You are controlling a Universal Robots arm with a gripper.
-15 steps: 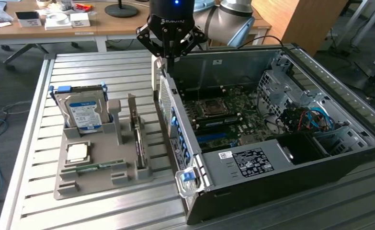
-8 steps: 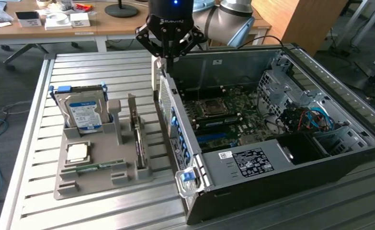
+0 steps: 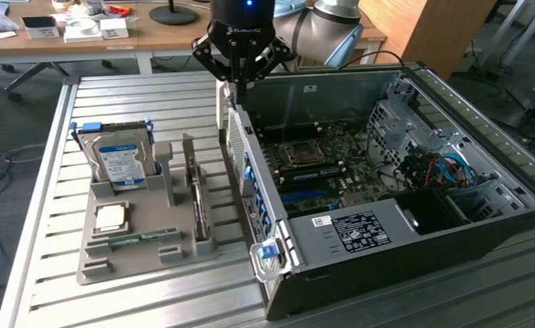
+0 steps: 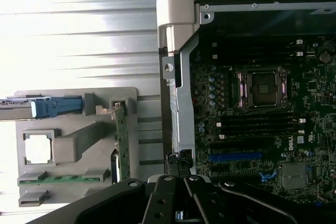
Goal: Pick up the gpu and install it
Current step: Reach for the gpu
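Note:
The gpu (image 3: 194,195) stands on edge in a slot of the grey holder (image 3: 130,263), on the side nearest the computer case (image 3: 449,225). In the wrist view the gpu (image 4: 122,140) shows as a thin green edge in the holder (image 4: 73,142). My gripper (image 3: 234,87) hangs over the far end of the case's near wall, past the holder and well above the gpu. Its fingers are shut with nothing between them. In the wrist view the gripper's (image 4: 177,160) tips sit over that wall, beside the motherboard (image 4: 262,129).
The holder also carries a silver hard drive (image 3: 119,160) in blue rails, a CPU (image 3: 111,217) and a green RAM stick (image 3: 144,237). The case lies open on the slatted metal table (image 3: 139,96), with a blue slot (image 4: 235,157) on its board. A desk (image 3: 76,34) stands behind.

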